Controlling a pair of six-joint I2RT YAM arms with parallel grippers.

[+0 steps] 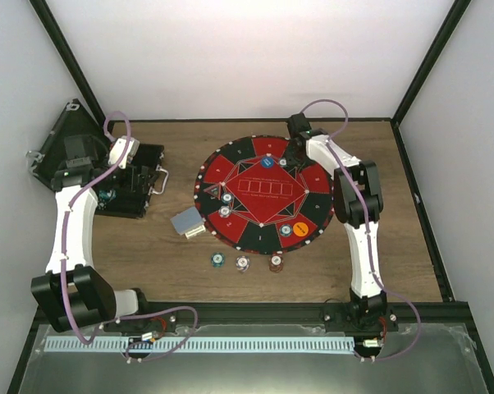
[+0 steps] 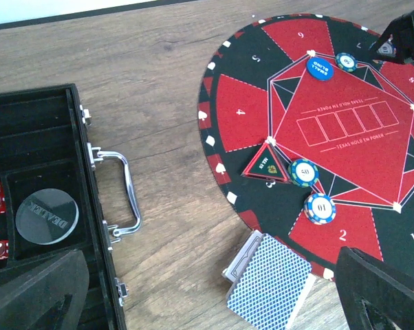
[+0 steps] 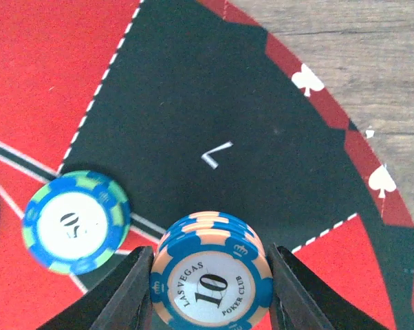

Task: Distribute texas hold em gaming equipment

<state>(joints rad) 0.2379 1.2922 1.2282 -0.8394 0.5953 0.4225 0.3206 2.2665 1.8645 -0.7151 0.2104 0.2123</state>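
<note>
Right wrist view: the right gripper (image 3: 212, 265) clamps a short stack of blue-and-peach 10 chips (image 3: 208, 289), on or just above the mat's (image 3: 214, 89) black sector 7, beside a 50 chip (image 3: 75, 221) on that sector's border. Best to seat the stack flat inside the sector, then part the fingers only slightly so it does not topple. Off the mat's left edge, the left gripper (image 2: 214, 282) hangs wide open by the black case (image 2: 49, 137).

Case (image 1: 148, 156) left of mat (image 1: 267, 197), cards (image 1: 185, 222) at mat's near-left edge, three chips (image 1: 242, 263) in a row before it.
</note>
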